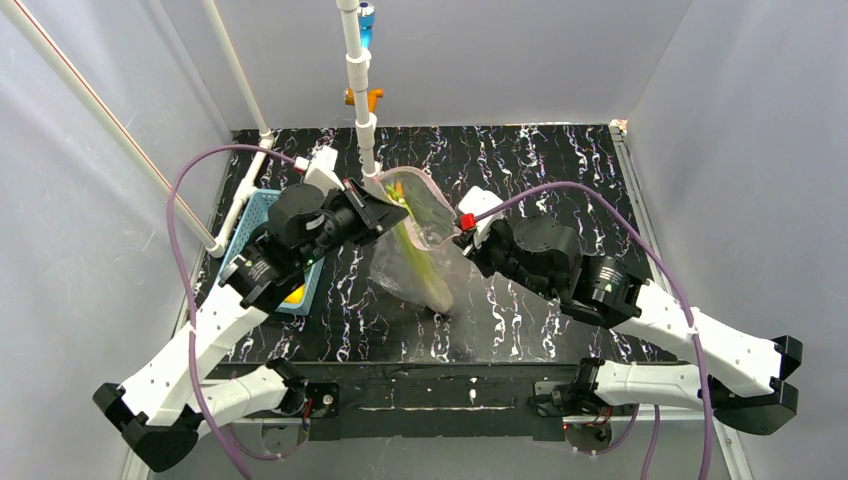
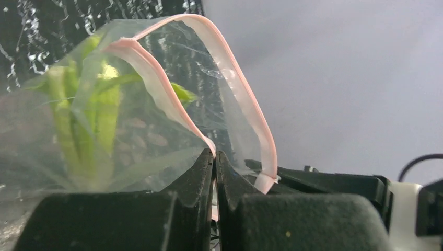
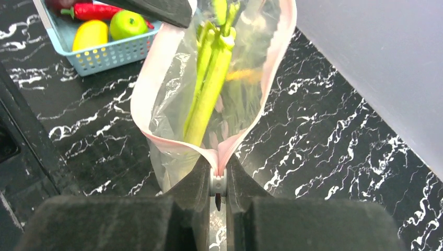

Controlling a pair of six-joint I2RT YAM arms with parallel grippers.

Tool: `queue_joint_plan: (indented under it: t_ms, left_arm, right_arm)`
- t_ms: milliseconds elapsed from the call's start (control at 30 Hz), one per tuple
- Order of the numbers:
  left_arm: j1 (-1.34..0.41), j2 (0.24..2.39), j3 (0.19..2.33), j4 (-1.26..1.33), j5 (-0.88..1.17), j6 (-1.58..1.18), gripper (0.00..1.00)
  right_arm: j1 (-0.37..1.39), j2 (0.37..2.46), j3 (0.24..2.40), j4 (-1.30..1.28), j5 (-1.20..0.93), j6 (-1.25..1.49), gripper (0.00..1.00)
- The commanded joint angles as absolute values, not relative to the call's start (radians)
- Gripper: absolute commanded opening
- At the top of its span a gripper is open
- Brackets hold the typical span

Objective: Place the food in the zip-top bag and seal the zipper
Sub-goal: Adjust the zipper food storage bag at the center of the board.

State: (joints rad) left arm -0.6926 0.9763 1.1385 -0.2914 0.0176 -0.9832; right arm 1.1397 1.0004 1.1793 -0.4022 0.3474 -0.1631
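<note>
Now, the right gripper (image 3: 219,172) is clamped tight on the near end of the zipper (image 2: 245,99) and the left gripper (image 2: 214,157) pinches the far end, holding the bag (image 1: 420,265) upright with its mouth spread for loading. The leek (image 3: 209,94) is inside; the apple (image 3: 128,23), yellow fruit (image 3: 90,34) and chili (image 3: 91,10) wait in the basket (image 3: 99,52) beyond.

gripper (image 3: 219,168) pinching bag (image 3: 172,78) zipper (image 3: 149,83), leek (image 3: 211,78) inside

From high behind the arm bases, the top camera looks down and ahead toward twelve o'clock and takes in the whole table (image 1: 350,325). The left wrist camera sits tight behind the left gripper (image 2: 215,157), facing about two o'clock, low and nearly level. The right wrist camera, tight behind the right gripper (image 3: 219,168), faces ten o'clock and tilts down. All three share the zip-top bag (image 1: 405,265); top and right wrist also share the basket (image 3: 99,55).
</note>
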Motion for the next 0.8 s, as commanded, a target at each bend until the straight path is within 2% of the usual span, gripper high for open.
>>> queue_joint_plan:
  t_ms: [0,233,500,533,600,700,767]
  left_arm:
    - [-0.69,0.908,1.131,-0.314,0.006,-0.977,0.0]
    - [-0.69,0.811,0.946,-0.366,-0.051,-1.032,0.0]
    - [-0.68,0.807,1.05,-0.464,-0.087,-0.976,0.0]
    - [-0.68,0.81,1.057,-0.47,-0.082,-0.981,0.03]
    - [-0.68,0.81,1.051,-0.473,-0.069,-1.006,0.13]
    - [-0.681,0.78,1.009,-0.474,-0.052,-1.089,0.54]
    - [-0.681,0.754,0.985,-0.473,-0.056,-1.152,0.7]
  right_arm:
    - [1.14,0.991,1.243,-0.317,0.355,-0.188,0.01]
    - [1.14,0.997,1.143,-0.282,0.329,-0.108,0.01]
    - [1.14,1.017,1.178,-0.222,0.326,-0.154,0.01]
    - [1.14,1.018,1.184,-0.22,0.322,-0.159,0.01]
    - [1.14,1.018,1.191,-0.219,0.312,-0.163,0.01]
    - [1.14,1.01,1.193,-0.214,0.3,-0.165,0.01]
    - [1.14,1.002,1.19,-0.214,0.293,-0.164,0.01]
